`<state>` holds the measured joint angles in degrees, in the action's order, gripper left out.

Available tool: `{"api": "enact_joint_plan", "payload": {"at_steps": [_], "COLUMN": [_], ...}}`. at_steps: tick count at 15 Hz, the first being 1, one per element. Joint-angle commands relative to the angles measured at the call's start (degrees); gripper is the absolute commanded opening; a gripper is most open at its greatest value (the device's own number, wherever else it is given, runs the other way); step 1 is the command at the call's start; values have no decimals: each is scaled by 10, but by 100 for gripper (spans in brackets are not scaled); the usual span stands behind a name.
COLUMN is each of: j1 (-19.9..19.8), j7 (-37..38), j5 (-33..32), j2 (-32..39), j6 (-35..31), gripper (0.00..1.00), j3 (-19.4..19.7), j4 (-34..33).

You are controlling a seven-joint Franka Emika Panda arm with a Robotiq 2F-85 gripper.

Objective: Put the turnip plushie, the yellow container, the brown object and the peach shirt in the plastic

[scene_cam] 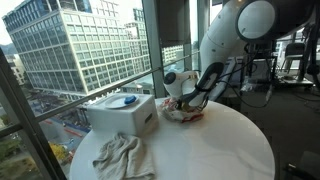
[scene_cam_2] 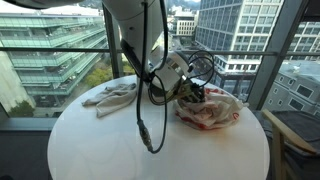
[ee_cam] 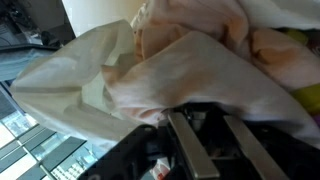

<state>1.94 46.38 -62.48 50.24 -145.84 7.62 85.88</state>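
Observation:
My gripper [ee_cam: 215,112] is down at the mouth of the white plastic bag [ee_cam: 60,85], its fingers closed partway on the peach shirt [ee_cam: 200,60], which bunches over the fingertips. A bit of yellow [ee_cam: 306,95] shows at the right edge of the wrist view, under the shirt. In both exterior views the gripper [scene_cam: 187,100] [scene_cam_2: 188,95] is at the crumpled, red-printed bag [scene_cam: 185,113] [scene_cam_2: 212,112] on the round white table [scene_cam: 220,145] [scene_cam_2: 160,150]. The turnip plushie and the brown object are hidden.
A white box [scene_cam: 122,118] with a blue item on top stands near the window. A pale cloth [scene_cam: 120,157] [scene_cam_2: 115,95] lies crumpled on the table. Glass window walls surround the table's far side. A black cable [scene_cam_2: 145,120] hangs from the arm.

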Motion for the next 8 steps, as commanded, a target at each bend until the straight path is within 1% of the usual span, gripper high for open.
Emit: {"api": "enact_joint_plan", "payload": {"at_steps": [1, 3, 4, 5, 6, 8], "j1": [-9, -11, -18, -15, -14, -1], "j7": [2, -17, -46, -66, -90, -116], "j5": [36, 65, 98, 127, 163, 219], "j2": [24, 1, -21, -48, -82, -137], "j6": [-34, -23, -11, 7, 19, 35], "gripper": [7, 7, 55, 56, 61, 75], "j3": [1, -7, -23, -29, -38, -37], "j4": [2, 21, 42, 64, 95, 137]}}
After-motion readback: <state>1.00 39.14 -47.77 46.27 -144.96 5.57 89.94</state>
